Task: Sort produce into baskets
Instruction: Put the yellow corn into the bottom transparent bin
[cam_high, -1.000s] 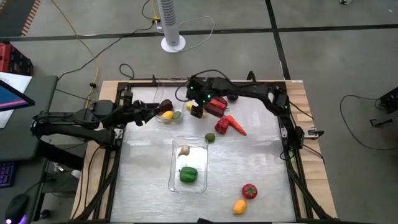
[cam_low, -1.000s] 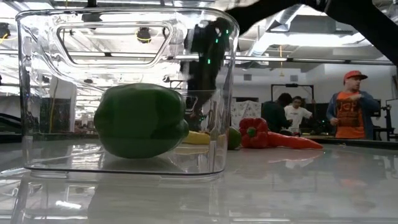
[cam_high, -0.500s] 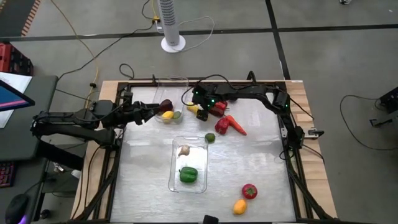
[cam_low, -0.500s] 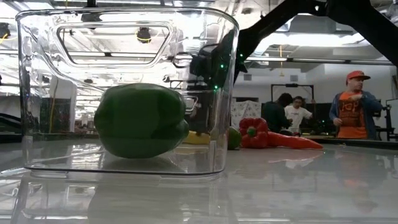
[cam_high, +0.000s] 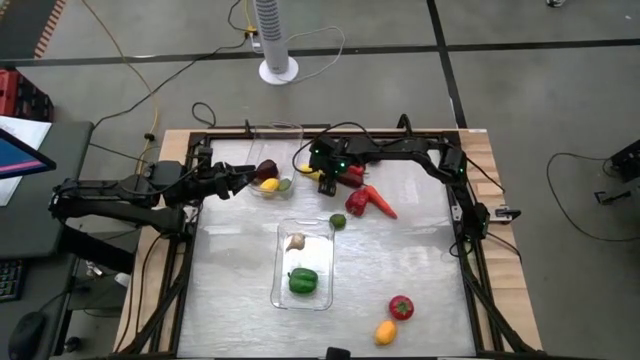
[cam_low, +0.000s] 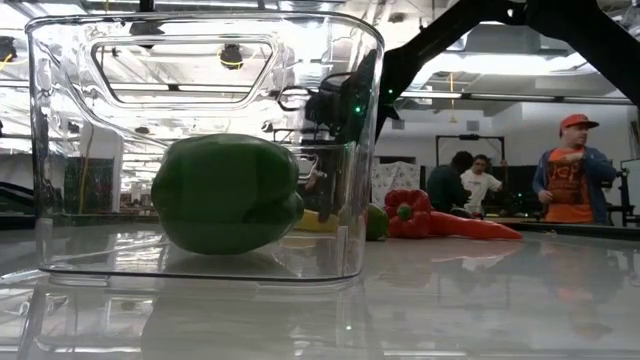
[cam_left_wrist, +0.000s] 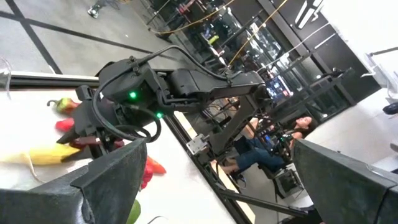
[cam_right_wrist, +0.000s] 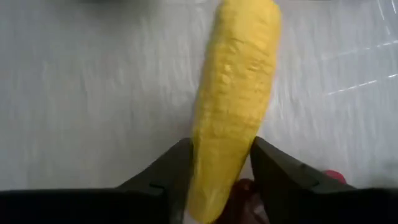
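Note:
A long yellow piece of produce (cam_right_wrist: 236, 93) lies on the table at the far middle (cam_high: 311, 174), with my right gripper (cam_high: 324, 181) shut on it. The far clear basket (cam_high: 282, 162) holds a dark plum, a lemon and a lime. My left gripper (cam_high: 243, 179) hangs open and level beside it, touching nothing. The near basket (cam_high: 322, 262) holds a green pepper (cam_low: 228, 194) and a small pale piece. Red peppers (cam_high: 352, 176), a carrot (cam_high: 381, 204) and a lime (cam_high: 338, 221) lie loose on the table. My right gripper pinches the yellow piece by its two long sides, near the end closest to the wrist (cam_right_wrist: 217, 168), between its two fingers (cam_right_wrist: 168, 168). The fingers slant down from the table's right side. The piece reaches away beyond them, lying on the table.
A tomato (cam_high: 401, 307) and a lemon (cam_high: 385, 331) lie near the table's front right. A black frame (cam_high: 470, 230) runs round the table. A white fan stand (cam_high: 277, 40) stands beyond the far edge. People show in the room behind (cam_low: 565, 170).
My right gripper has come down toward the table and a little toward its right edge, onto the yellow piece beside the red peppers. My left arm has kept still.

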